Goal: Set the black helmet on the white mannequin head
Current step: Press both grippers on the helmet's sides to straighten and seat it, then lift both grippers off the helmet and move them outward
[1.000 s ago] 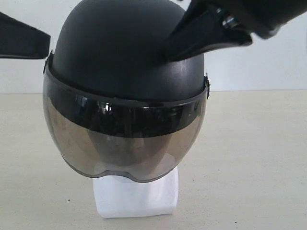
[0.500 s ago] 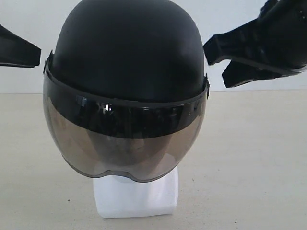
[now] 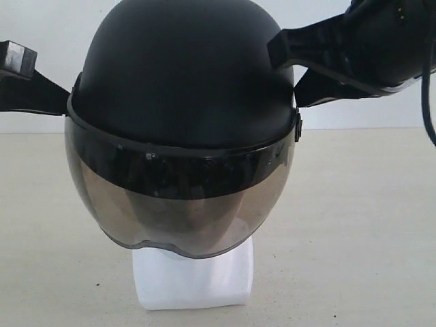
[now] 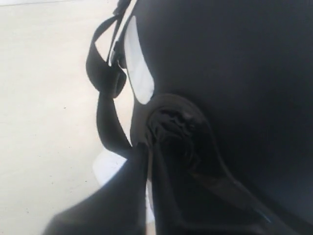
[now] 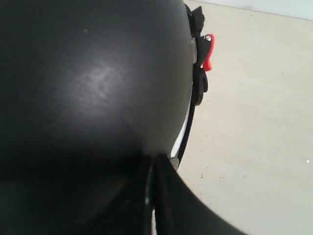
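The black helmet (image 3: 184,82) sits over the white mannequin head (image 3: 194,279). Its smoky visor (image 3: 180,197) covers the face, and only the neck base shows below. My left gripper (image 3: 58,99) is shut and presses against the helmet's left side. In the left wrist view its tips (image 4: 149,142) meet the helmet (image 4: 234,73) by the visor pivot, beside the chin strap (image 4: 105,112). My right gripper (image 3: 286,65) is shut against the helmet's upper right side. Its tips (image 5: 155,159) touch the shell (image 5: 88,73) near the rim.
The head stands on a beige table (image 3: 354,225) in front of a white wall (image 3: 48,27). A red buckle tab (image 5: 208,51) hangs at the helmet's edge. A dark cable (image 3: 428,102) trails down from the right arm.
The right gripper swung off the helmet's crown, out to the right, then back against its right side. The left gripper moved in to the helmet's left edge. The helmet shifted slightly right.
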`<action>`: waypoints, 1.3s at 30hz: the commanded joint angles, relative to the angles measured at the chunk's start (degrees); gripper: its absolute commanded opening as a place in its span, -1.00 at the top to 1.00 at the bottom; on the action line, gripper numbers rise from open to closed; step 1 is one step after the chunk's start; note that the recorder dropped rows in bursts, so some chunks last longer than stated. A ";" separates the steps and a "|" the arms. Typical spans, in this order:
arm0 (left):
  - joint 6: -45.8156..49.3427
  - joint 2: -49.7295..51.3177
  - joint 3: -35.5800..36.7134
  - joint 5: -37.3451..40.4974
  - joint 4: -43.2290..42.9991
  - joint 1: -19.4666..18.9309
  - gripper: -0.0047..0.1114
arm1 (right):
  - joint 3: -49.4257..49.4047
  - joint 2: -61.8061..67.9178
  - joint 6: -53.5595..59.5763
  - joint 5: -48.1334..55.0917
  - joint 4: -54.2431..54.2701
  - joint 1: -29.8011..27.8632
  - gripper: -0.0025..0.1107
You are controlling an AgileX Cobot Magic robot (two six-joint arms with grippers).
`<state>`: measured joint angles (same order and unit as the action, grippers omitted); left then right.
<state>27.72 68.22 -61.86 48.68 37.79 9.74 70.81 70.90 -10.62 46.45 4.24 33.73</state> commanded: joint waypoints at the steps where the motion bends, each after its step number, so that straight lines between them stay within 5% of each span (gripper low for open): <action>1: 0.42 1.21 -0.22 -0.45 0.50 0.15 0.84 | 0.20 0.09 2.46 -3.24 5.09 -0.04 0.96; 39: 0.42 -4.50 -0.11 2.50 0.50 0.15 0.84 | 1.86 -0.39 5.15 -1.36 6.32 -0.04 0.96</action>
<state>28.06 64.27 -61.86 49.88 37.94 9.63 72.34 70.79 -6.06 45.09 9.15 33.36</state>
